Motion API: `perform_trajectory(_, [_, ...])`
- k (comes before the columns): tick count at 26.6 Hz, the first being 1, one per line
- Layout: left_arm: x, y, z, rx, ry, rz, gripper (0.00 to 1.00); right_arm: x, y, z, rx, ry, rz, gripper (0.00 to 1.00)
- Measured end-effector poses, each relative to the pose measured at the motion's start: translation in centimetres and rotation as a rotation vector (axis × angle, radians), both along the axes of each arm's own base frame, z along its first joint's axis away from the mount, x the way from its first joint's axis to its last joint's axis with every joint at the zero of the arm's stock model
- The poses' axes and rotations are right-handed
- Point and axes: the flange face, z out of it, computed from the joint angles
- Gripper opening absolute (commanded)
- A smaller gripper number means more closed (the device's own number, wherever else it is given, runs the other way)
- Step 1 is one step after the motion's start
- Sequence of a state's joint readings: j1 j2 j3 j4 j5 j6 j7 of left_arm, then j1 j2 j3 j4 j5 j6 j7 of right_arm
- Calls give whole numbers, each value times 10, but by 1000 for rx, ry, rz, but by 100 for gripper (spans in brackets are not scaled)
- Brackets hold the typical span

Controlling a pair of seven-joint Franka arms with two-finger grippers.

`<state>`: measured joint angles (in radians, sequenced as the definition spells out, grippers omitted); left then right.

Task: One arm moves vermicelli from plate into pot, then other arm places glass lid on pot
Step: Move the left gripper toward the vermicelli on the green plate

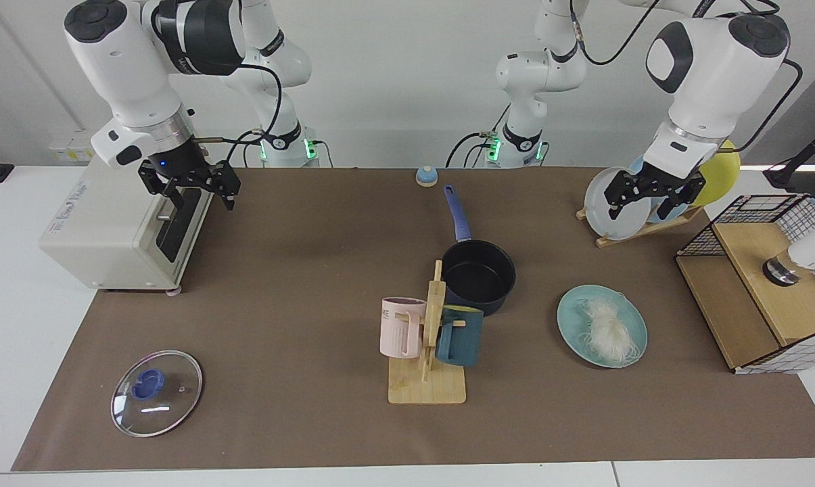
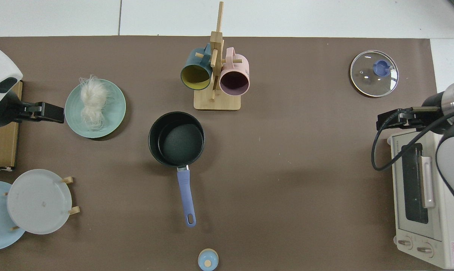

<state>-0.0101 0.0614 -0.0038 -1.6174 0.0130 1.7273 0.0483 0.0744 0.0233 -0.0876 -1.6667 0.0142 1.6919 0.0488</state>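
Vermicelli (image 1: pixel 609 330): one tangle, one plate (image 1: pixel 573 325)

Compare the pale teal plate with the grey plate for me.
The pale teal-green round plate lies flat on the brown mat; the grey round plate stands on edge in a wooden rack. The teal plate carries the white vermicelli tangle; the grey one is bare. Both are round and look similar in width.
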Motion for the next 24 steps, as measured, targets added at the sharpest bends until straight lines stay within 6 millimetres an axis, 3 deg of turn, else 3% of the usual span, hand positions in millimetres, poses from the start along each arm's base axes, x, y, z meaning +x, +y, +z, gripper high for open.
perform_trajectory(17, [1,-1,1,-3,-5,1,100,-1,-2,7,0,-13,-3,99])
perform_trajectory(24, [10,-4,3,-29,-42,7,100,-1,-2,7,0,-12,-4,99])
